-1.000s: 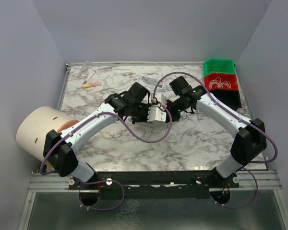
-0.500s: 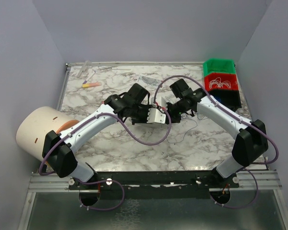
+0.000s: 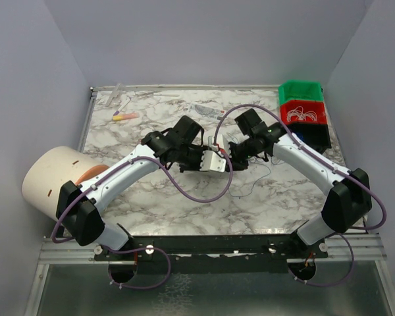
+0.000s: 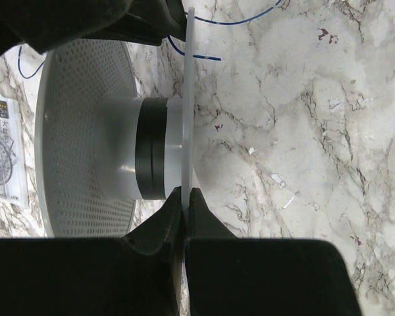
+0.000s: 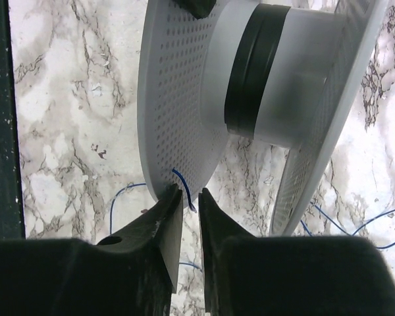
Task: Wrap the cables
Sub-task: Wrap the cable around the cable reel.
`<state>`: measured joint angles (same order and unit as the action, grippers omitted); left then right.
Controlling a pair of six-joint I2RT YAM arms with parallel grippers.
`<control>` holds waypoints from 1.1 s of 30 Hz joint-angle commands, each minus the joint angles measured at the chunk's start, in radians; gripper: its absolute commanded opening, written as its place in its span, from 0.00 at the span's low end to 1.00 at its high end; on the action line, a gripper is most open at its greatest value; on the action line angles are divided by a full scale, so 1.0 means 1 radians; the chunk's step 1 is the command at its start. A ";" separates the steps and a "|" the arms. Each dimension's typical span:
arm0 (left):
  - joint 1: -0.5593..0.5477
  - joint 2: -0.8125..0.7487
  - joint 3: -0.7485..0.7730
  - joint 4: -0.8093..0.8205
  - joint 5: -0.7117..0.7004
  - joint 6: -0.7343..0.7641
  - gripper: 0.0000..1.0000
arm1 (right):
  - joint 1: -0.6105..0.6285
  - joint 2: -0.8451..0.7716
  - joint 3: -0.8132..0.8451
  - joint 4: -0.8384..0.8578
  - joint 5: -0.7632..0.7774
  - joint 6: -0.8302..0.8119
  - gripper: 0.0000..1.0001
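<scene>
Two claws of mine meet above the middle of the marble table (image 3: 184,204), one at each side of a white perforated spool (image 3: 214,160). My left claw (image 4: 184,197) is clenched on the thin edge of one flange, and the rim stands upright between my pads. My right claw (image 5: 189,197) sits at the rim of the same flange with its jaws a narrow slit apart. The cable (image 5: 176,173), a very thin dark-blue wire, comes off that flange's edge and drops into the slit. The gap looks wider than the wire, so I call this claw released, not pinching. More of the wire lies loose on the marble under and beside the spool, curving off to my right. A dark band rings the spool's hub, and I cannot tell whether it is wound wire. A printed packet (image 4: 3,151) lies flat just beyond the spool. For room, the near half of the table between my two bases is bare marble. At the far right corner a green bin (image 3: 301,91) and a red bin (image 3: 303,113) sit against the wall. A cream drum (image 3: 49,181) hangs over the table's left edge beside my left arm.
</scene>
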<state>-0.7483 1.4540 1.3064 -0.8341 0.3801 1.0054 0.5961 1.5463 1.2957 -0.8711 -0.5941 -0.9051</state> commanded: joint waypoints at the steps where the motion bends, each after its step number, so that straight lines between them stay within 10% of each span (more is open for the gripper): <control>1: 0.001 -0.011 0.029 0.035 0.036 -0.006 0.00 | 0.009 -0.003 0.011 -0.057 -0.036 -0.031 0.24; 19: 0.001 -0.011 0.045 0.048 -0.010 -0.036 0.00 | 0.001 -0.062 0.093 -0.125 0.018 0.086 0.44; 33: 0.069 -0.071 -0.004 0.149 0.113 -0.140 0.00 | -0.005 -0.152 -0.139 0.459 0.053 0.401 0.55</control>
<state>-0.6998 1.4387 1.3109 -0.7826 0.4164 0.8944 0.5938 1.4166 1.2057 -0.6071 -0.5728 -0.6155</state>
